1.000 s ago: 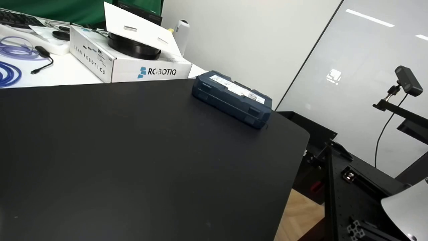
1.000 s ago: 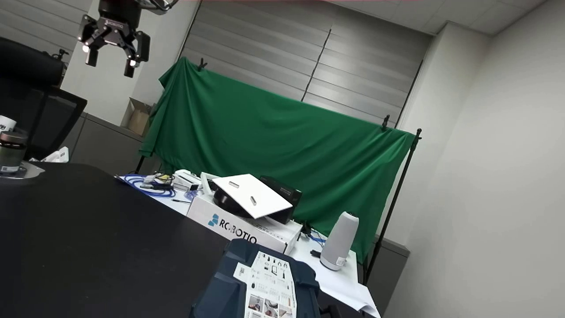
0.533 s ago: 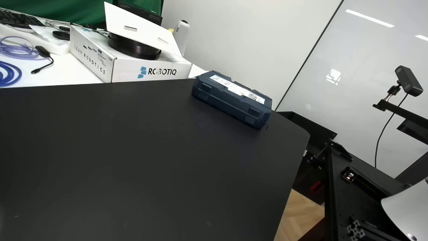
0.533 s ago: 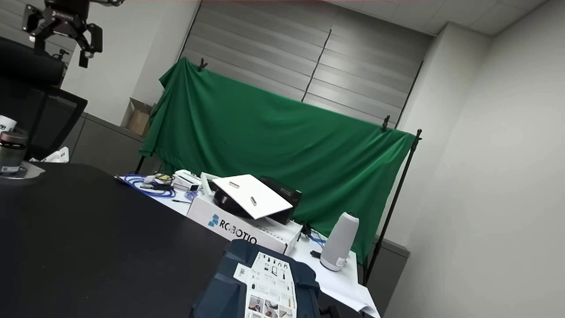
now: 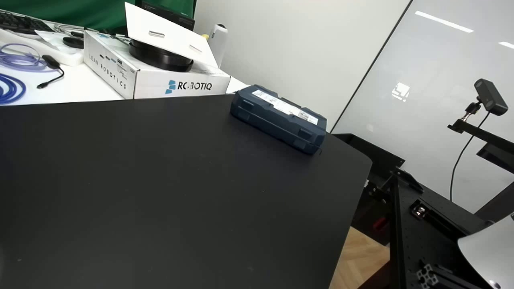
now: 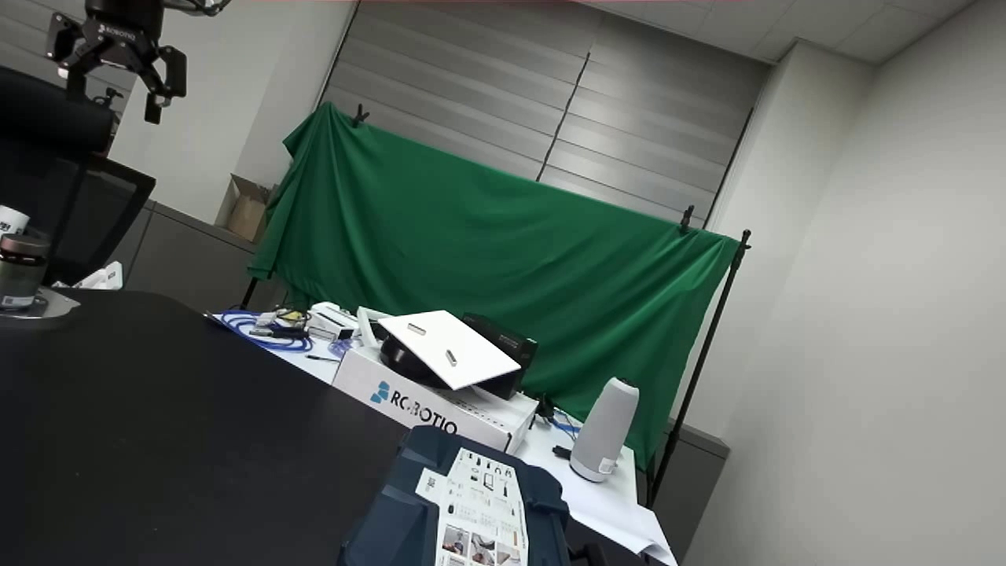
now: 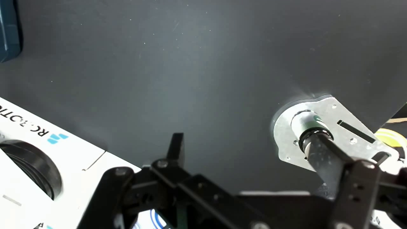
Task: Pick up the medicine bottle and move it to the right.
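The medicine bottle [image 6: 22, 271] stands upright at the left edge of an exterior view, on a silver metal plate [image 6: 61, 305] at the table's far end. It has a greyish body, a dark ring and a brownish lid. In the wrist view the bottle [image 7: 306, 122] shows a white and green label; its lid is partly hidden behind one finger [image 7: 327, 159]. My gripper [image 6: 114, 98] is open and empty, high above the table, up and to the right of the bottle in that exterior view. The gripper also shows in the wrist view [image 7: 248, 140], its fingers wide apart.
A dark blue box [image 5: 277, 120] lies on the black table [image 5: 160, 180]; it also shows in the wrist view [image 7: 8, 31]. A white Robotiq box [image 5: 182, 86] stands beyond the table's edge. An office chair [image 6: 71, 165] is behind the bottle in an exterior view.
In an exterior view my open gripper has moved left and slightly up over the last second, mostly in the first half, and then shifted slightly back. The bottle and boxes have not moved.
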